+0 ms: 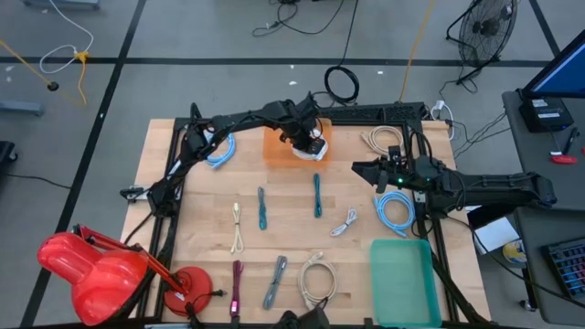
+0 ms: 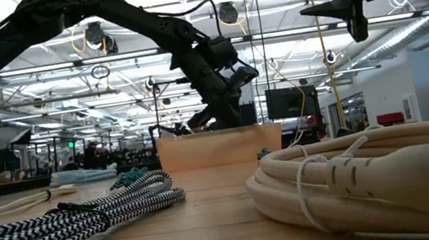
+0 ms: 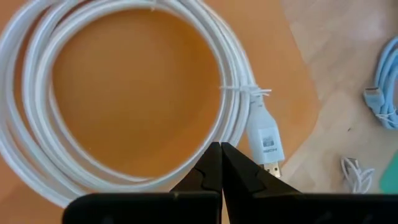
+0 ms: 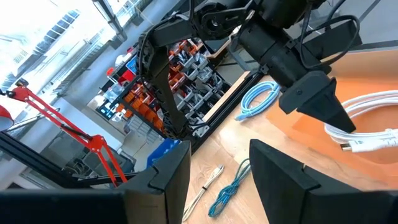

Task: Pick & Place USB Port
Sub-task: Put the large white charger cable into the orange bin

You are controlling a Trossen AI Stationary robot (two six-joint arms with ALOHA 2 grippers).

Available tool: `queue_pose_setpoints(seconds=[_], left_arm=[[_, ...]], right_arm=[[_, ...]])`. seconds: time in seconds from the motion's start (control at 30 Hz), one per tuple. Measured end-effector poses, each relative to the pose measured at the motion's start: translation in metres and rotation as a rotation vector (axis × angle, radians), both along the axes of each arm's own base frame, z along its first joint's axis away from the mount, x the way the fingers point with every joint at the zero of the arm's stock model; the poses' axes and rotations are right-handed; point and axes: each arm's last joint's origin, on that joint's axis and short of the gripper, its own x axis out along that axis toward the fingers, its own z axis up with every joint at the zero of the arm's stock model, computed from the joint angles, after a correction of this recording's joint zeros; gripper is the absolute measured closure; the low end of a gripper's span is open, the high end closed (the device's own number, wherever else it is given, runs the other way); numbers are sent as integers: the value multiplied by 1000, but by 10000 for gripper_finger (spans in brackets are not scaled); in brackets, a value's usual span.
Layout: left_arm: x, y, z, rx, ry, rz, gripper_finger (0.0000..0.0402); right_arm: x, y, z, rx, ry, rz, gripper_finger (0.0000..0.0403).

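Observation:
A white coiled USB cable (image 3: 25,143) lies flat on the floor of the orange tray (image 1: 274,146) at the table's far middle. Its white plug (image 3: 264,140) is tied to the coil and lies by the tray's edge. My left gripper (image 3: 221,149) is shut and points steeply down over the coil's strands next to the plug; it also shows in the high view (image 1: 306,142) and the right wrist view (image 4: 342,124). My right gripper (image 4: 217,174) hangs open and level above the table's right side (image 1: 361,169), with nothing between its fingers. My left gripper has its shut fingertips (image 3: 211,163) right over the coil's strands (image 3: 233,134) beside the plug, coming from above at a slant. Nothing sits between the fingers. I cannot tell whether the tips touch the cable.
Light blue cables (image 1: 222,151) (image 1: 395,210), teal cables (image 1: 262,208) (image 1: 316,196), a beige coil (image 1: 315,274) and other small cables lie spread over the wooden table. A green tray (image 1: 402,279) sits at the near right, a red lamp (image 1: 101,270) at the near left.

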Motion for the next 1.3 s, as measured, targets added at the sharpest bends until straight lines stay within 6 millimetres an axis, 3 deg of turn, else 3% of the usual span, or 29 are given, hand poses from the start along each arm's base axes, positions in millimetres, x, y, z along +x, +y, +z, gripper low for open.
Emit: queue_pose_setpoints(seconds=[0.5,0.8,1.3], left_arm=[[5,-11,-1,36,23,-32,402],[8,-15,-20,40,82,-57,402],[11,-14,-17,53,42,-48,402]], right_arm=[[0,0,0,0,0,0,248],[0,0,0,0,1,1,248],[0,0,0,7,-1,2,248]])
